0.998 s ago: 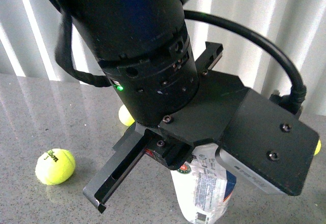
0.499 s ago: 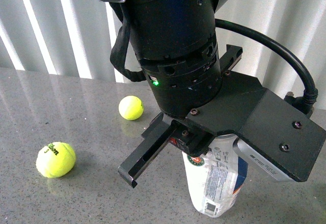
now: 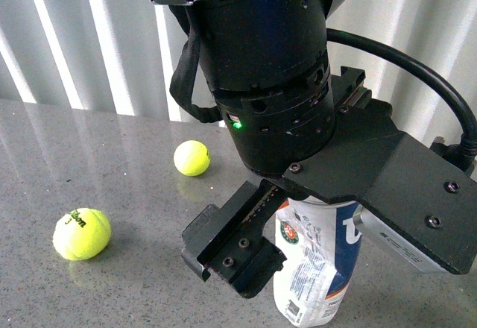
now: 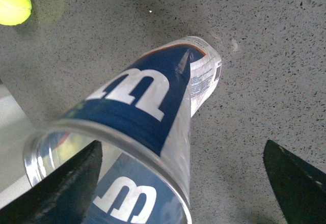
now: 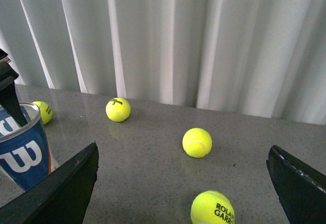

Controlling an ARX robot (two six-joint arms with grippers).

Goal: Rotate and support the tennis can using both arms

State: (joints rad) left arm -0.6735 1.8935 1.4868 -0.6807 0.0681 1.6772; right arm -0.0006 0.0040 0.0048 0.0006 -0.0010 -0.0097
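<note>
Front view: one black arm (image 3: 276, 82) fills most of the frame, green light on its wrist. By the left wrist picture this is the left arm. Its gripper (image 3: 298, 216) sits over the top of the tennis can (image 3: 317, 268). The can stands on the grey counter (image 3: 112, 283), open end up. Only one of the fingers (image 3: 231, 246) shows clearly; the other is hidden behind the wrist plate. Two tennis balls (image 3: 82, 233) lie well apart from the can.

Left wrist view: looks down along the can (image 4: 147, 107), clear rim nearest the camera, navy Wilson label facing it. Fingers (image 4: 66, 183) are spread, one at each side of the frame. One overlaps the can's rim; contact cannot be told. The other is well clear, so the can is not clamped. A ball (image 4: 12, 1) is cut off at the corner.

Right wrist view: the right gripper (image 5: 183, 183) has fingers (image 5: 61, 188) wide apart, holding nothing. The can (image 5: 25, 147) is at the frame edge, partly cut off, beside one finger. A black part of the other arm sits at its rim. Four balls (image 5: 197, 142) lie on the counter.

Progress: late, I judge. The can is upright and neither arm grips it. It has been handled and let go; only withdrawing the arm is left.
</note>
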